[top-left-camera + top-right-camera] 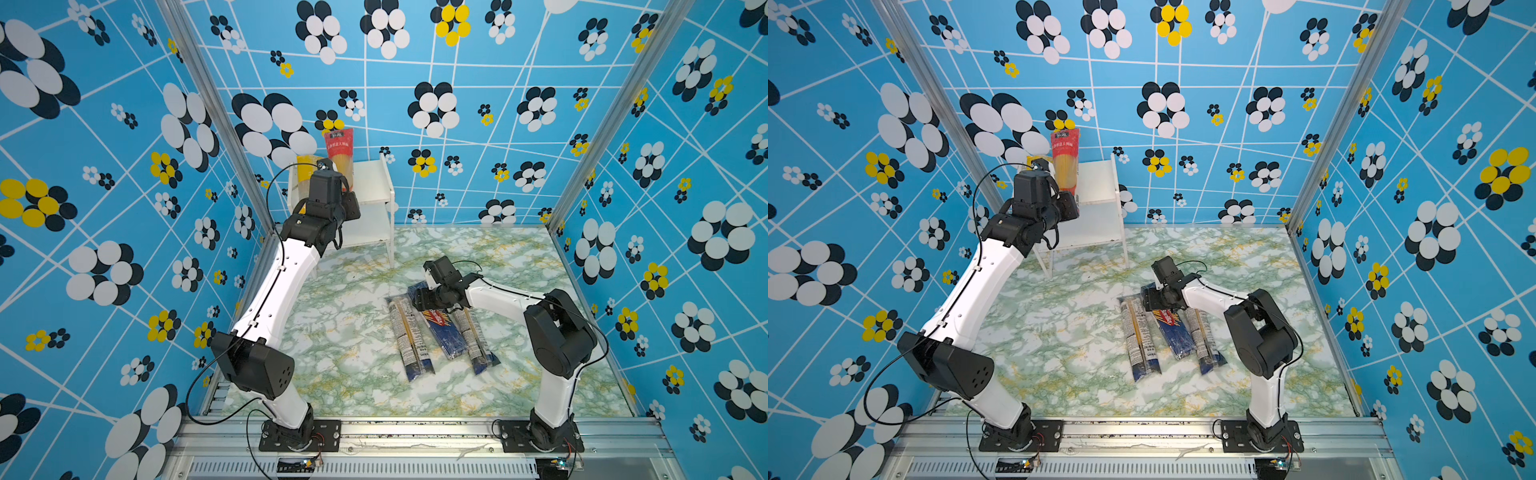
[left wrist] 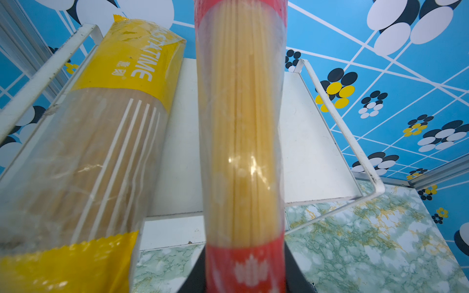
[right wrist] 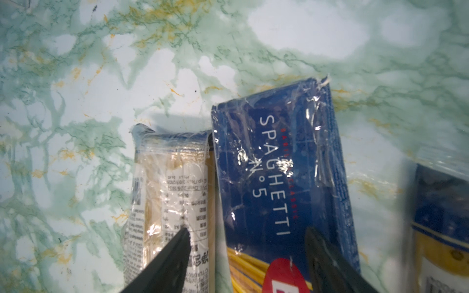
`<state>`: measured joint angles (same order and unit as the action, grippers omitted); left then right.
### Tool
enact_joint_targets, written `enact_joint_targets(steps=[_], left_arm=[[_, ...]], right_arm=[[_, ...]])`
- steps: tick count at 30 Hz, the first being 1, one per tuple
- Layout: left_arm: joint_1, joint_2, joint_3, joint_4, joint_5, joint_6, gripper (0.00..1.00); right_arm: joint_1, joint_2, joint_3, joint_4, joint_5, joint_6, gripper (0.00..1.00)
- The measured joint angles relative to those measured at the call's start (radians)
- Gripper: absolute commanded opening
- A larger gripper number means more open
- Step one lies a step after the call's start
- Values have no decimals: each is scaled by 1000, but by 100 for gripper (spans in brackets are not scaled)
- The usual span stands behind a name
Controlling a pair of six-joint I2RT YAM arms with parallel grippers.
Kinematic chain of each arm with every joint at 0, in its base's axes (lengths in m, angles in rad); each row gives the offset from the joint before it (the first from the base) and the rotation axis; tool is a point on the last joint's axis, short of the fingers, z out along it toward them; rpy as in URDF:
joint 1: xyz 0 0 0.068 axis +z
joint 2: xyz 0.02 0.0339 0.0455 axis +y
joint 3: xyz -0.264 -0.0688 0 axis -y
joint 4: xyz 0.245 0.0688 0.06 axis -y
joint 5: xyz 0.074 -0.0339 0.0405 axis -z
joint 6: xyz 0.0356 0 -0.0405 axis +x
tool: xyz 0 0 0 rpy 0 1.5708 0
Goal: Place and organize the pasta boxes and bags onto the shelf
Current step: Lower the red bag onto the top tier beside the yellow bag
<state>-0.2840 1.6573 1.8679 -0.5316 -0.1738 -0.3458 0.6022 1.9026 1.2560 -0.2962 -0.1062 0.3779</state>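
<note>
My left gripper (image 2: 245, 279) is shut on the lower end of the red bag (image 1: 340, 151) (image 2: 241, 126), which stands nearly upright at the top board of the white shelf (image 1: 372, 178) (image 2: 304, 142). Whether its base rests on the board is hidden. The yellow bag (image 1: 305, 170) (image 2: 101, 126) stands on that board just to its left. My right gripper (image 1: 422, 298) (image 3: 247, 230) hangs open, low over the far end of the dark blue Barilla box (image 1: 440, 332) (image 3: 279, 165). That box lies on the table between two slim text-covered bags (image 1: 409, 336) (image 1: 473, 336).
The shelf's lower board (image 1: 365, 232) is bare, and so is the right part of its top board. The shelf stands in the back left corner against the patterned wall. Marble table (image 1: 340, 357) stretches between the arms' bases and the packs.
</note>
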Motion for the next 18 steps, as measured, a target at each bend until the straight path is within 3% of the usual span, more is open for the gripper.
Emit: enact_joint_targets(steps=[11,18], left_arm=[[0,5,0,0,-4,-2,18],[0,5,0,0,-4,-2,18]], right_arm=[[-3,0,0,0,0,0,74],[-3,0,0,0,0,0,74]])
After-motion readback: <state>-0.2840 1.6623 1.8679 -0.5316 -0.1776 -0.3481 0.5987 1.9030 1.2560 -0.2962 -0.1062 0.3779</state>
